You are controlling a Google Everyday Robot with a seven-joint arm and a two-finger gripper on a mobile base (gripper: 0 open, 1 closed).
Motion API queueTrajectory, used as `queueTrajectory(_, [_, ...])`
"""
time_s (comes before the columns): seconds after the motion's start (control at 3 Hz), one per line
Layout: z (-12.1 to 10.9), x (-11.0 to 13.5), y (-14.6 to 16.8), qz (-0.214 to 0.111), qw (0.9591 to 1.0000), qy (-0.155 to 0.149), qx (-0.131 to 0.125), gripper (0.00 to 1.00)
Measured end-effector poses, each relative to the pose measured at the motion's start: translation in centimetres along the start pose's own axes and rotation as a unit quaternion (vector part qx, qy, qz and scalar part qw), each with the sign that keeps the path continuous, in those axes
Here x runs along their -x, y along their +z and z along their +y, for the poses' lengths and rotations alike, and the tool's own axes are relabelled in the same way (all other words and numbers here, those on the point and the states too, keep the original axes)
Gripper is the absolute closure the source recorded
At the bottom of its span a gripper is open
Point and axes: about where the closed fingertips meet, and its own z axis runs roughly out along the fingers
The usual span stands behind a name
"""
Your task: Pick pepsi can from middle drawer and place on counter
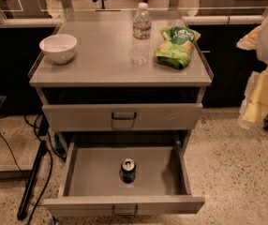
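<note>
Below, the can [128,169] stood upright in the open drawer [92,175] beneath the bench [101,64] front edge; the end effector [260,95] hung beyond the right edge; I could not tell its grip.

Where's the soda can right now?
The soda can stands upright near the middle of the open bottom drawer, below the counter holding a bowl, bottle and snack bag. The gripper is partly in view.

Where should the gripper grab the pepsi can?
Grip the can by its side wall, coming straight down: it stands upright, mid-floor in the open drawer, away from its walls. The gripper is at the right edge, right of the counter.
</note>
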Motion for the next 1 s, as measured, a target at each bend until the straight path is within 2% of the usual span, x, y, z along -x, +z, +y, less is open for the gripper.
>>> queueTrajectory(1.0, [0.14, 0.6, 0.89, -0.01, 0.9999, 0.005, -0.002, 0.0])
